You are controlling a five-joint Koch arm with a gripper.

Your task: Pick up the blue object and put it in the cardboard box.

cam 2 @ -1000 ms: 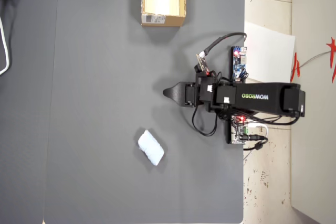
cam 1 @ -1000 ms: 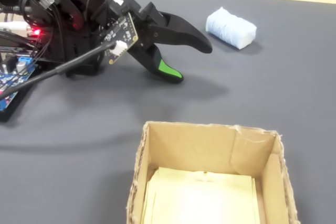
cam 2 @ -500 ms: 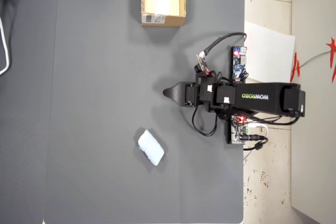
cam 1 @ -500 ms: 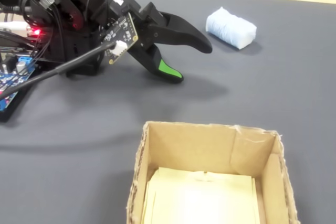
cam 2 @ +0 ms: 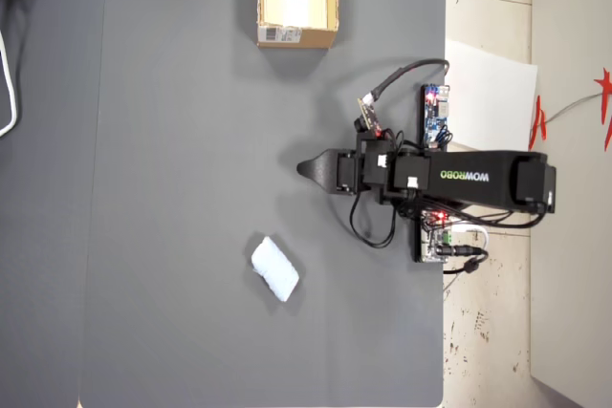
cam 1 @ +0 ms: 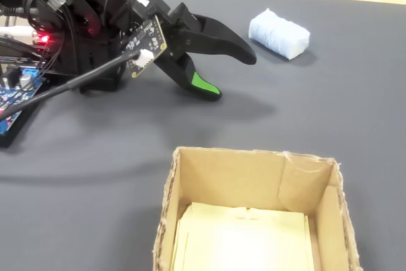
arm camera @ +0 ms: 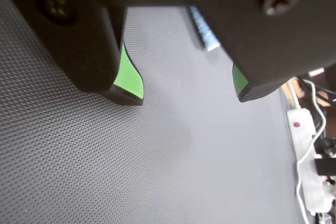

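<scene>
Black claw [cam 1: 231,74] hanging low over the dark grey mat [cam 1: 330,112], jaws spread wide with green-lined pads [arm camera: 130,80] showing, pinching nothing. Lying beyond the fingertips and well apart from them in the fixed view, off to one side: the blue object [cam 1: 279,33], resting flat on the mat. Appearing as a small pale blue-white pad, rounded at the corners, faintly ribbed. Probably light and soft, likely squashing under pressure rather than slipping; best gripped across its short width, near the middle. Sitting well apart on the claw's other side: the cardboard box [cam 2: 296,33], tan, open-topped, pale yellowish inside, white label on one wall.
</scene>
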